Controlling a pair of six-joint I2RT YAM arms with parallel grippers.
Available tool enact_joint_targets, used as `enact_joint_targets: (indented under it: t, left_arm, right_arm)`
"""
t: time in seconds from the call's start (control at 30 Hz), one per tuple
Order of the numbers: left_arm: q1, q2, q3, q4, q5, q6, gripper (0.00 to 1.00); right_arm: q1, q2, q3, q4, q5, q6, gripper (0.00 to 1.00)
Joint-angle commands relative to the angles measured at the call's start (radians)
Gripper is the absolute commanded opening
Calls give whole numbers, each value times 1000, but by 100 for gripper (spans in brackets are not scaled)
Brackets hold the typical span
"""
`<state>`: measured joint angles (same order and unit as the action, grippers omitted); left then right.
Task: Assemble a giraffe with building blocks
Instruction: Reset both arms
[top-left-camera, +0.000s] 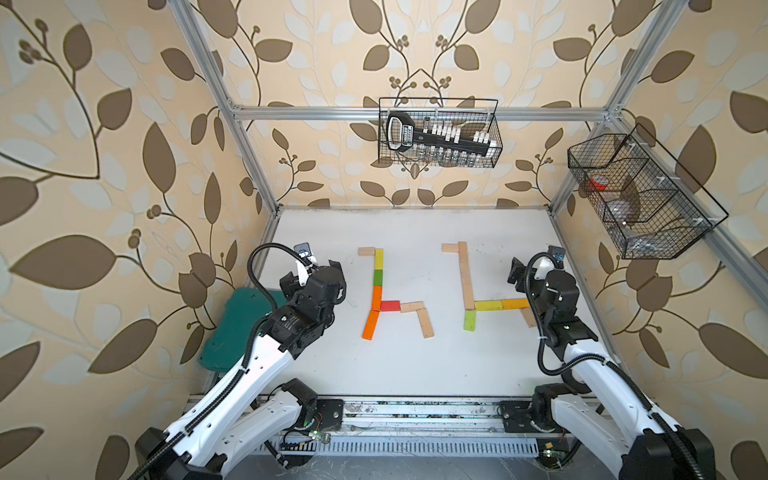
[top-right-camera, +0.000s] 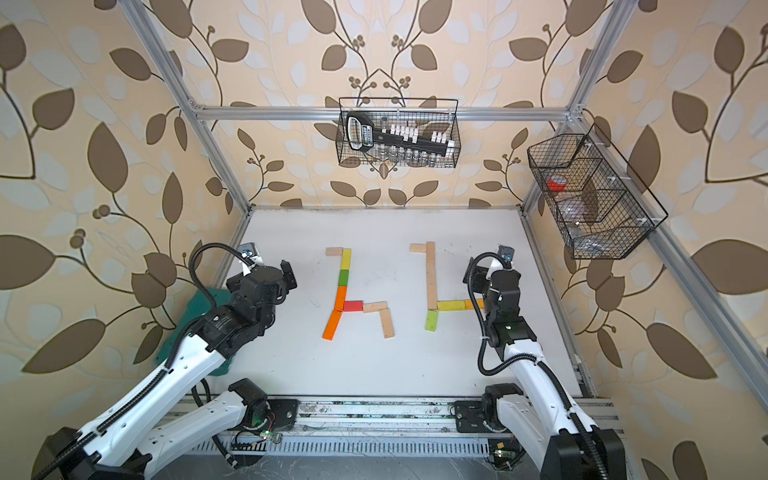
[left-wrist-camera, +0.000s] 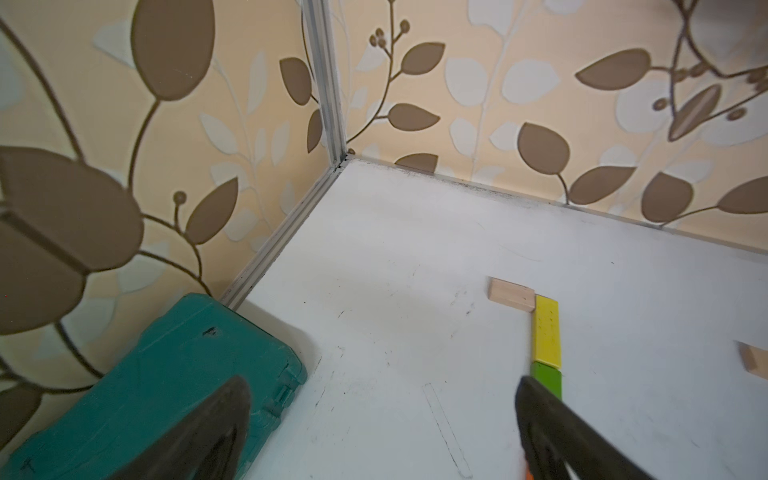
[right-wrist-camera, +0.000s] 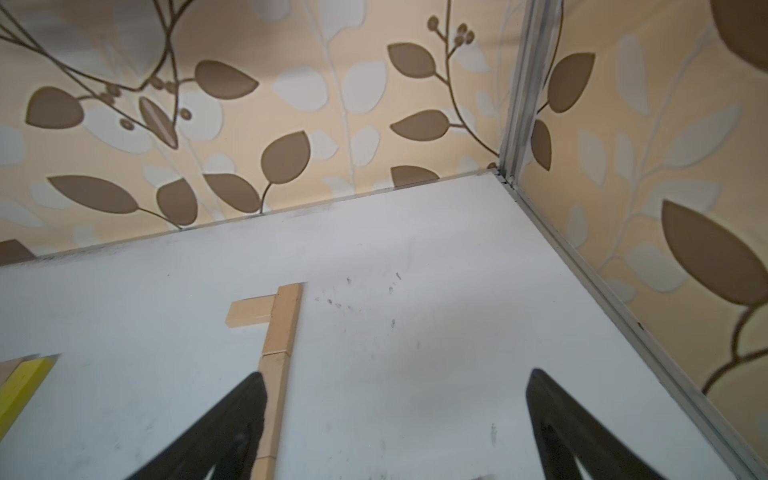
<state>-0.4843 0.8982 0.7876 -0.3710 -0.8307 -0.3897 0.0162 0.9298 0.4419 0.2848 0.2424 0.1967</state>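
Both claws spread and empty: left claw (left-wrist-camera: 382, 386), right claw (right-wrist-camera: 397, 374).
Building blocks (top-left-camera: 377, 286) lie flat on the white table (top-left-camera: 415, 365) as two giraffe outlines, one bright, one mostly pale; wrist views catch only heads and necks.

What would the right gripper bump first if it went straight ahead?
Probably bare table, then the back wall; the pale blocks lie just beside its path. Depth is unclear.

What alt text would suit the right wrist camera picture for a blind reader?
The right gripper, jaws open and empty, hangs over a white table near a line of pale wooden planks; leaf-patterned wallpaper rises behind.
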Motion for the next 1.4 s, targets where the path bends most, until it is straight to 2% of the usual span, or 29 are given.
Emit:
enact_joint_targets:
  t: [0.0,0.1,0.37,0.67,0.73,0.8,0.87,0.9,0.97,1.07,1.23,1.37]
  left_arm:
    - [61,76,-38,225,-98,-7,99]
    - [102,148,-71,290,-119,-28,99]
    - [214,238,-229,529,-91,-9,99]
    - [259,332,-346,822,-50,167,99]
    - [281,374,-390,950,-3,230,99]
    - [313,430,-394,941,57,206,99]
    - [320,498,-446,1130,116,261,99]
    - [325,510,-440,1152,152,281,99]
    - [326,509,-397,1046,204,277,99]
    - [325,536,-373,1050,296,334,98]
    - [329,588,-340,1016,335,347,99]
    - [364,635,-247,885,407,343,99]
  right_arm:
    - [-83,57,-56,207,-96,2,95]
    - [-129,117,-75,266,-112,-1,95]
    - [-134,247,-148,479,-139,-41,95]
    - [-118,474,-162,685,-196,-50,96]
    - [-105,507,-148,692,-204,-63,96]
    - [-73,533,-136,695,-185,-96,97]
    - [-58,534,-145,707,-191,-117,97]
    - [-58,534,-155,728,-192,-115,98]
    - [-61,542,-177,773,-214,-119,99]
    - [-61,574,-212,872,-244,-135,99]
    - [-62,567,-207,846,-242,-134,99]
    - [-61,565,-207,847,-242,-135,99]
